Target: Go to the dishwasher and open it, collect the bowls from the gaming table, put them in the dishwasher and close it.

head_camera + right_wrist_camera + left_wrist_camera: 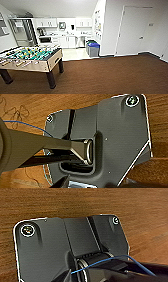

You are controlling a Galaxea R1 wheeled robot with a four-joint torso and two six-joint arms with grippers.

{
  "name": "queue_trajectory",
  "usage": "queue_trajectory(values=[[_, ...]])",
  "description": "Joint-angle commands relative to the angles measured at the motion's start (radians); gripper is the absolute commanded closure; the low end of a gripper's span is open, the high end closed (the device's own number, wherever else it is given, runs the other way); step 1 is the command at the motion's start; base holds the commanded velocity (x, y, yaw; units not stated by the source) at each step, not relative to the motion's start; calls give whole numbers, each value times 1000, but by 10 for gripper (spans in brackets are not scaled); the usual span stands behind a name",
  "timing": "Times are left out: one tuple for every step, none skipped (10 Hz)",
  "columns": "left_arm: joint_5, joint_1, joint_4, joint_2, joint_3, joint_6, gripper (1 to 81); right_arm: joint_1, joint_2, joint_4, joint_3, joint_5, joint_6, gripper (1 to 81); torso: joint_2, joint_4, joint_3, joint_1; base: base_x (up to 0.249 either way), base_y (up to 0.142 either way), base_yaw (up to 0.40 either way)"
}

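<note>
Two bins point(93, 48) stand before a white kitchenette point(65, 32); foosball table point(32, 57) on brown carpet point(112, 75); finger state cannot be told.

Dishwasher point(81, 41): grey front under counter at far kitchenette wall, upper centre of frame. Flanked by white cupboard doors point(68, 41) toward frame left. Door upright, flush with neighbouring fronts, shut. Handle too blurred to make out.

Gaming table point(49, 45): none seen behind green-pitch football table point(30, 56).
</note>
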Motion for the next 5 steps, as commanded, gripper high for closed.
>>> queue_trajectory(values=[[53,-56,12,-12,10,2,10,43,12,4,-34,-49,4,10,0,0,0,0,274,0,0],[53,-56,10,-12,10,2,10,43,21,6,-45,-49,8,10,0,0,0,0,262,0,0],[53,-56,10,-14,10,2,10,43,32,33,-51,-48,2,10,0,0,0,1,257,0,0],[55,-56,10,-14,10,2,10,46,34,56,-63,-54,-6,10,0,0,0,0,256,0,0],[55,-56,10,-14,10,2,10,47,32,52,-71,-57,-4,10,0,0,0,0,256,0,0]])
